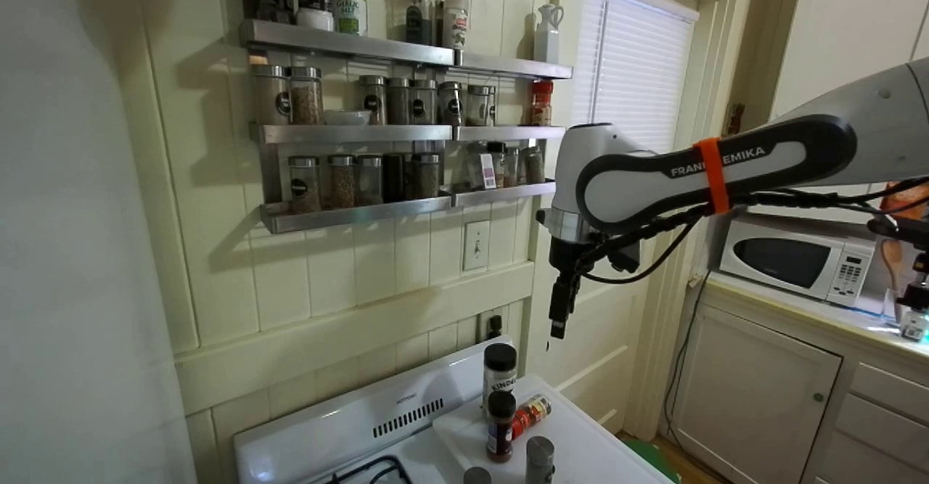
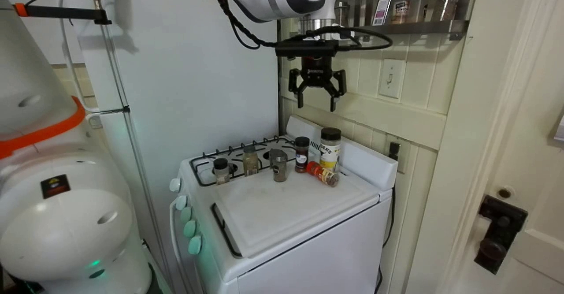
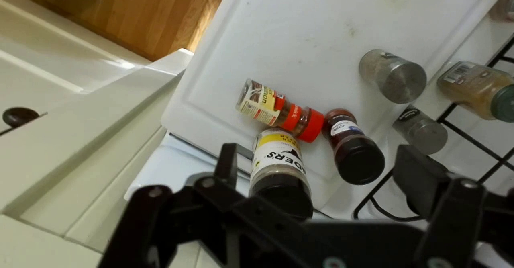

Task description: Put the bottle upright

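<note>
A slim bottle with a red cap and yellow-white label lies on its side in both exterior views (image 1: 532, 413) (image 2: 326, 176) and the wrist view (image 3: 281, 109). Its cap end lies beside a reddish bottle with a dark top (image 3: 351, 147), which stands upright, also in an exterior view (image 2: 302, 154). I cannot tell whether they touch. A larger black-capped jar (image 3: 279, 159) stands close behind the lying bottle. My gripper (image 2: 316, 104) is open and empty, high above these bottles, fingers pointing down. It shows edge-on in an exterior view (image 1: 558, 324); its spread fingers frame the wrist view (image 3: 323, 169).
A white board (image 2: 264, 206) covers part of the stove and carries the bottles. A grey-topped shaker (image 2: 279, 166) and further small jars (image 2: 250, 161) stand near the black burner grates (image 2: 202, 179). The stove's raised back (image 2: 379, 170) and wall spice shelves (image 1: 355, 215) stand behind.
</note>
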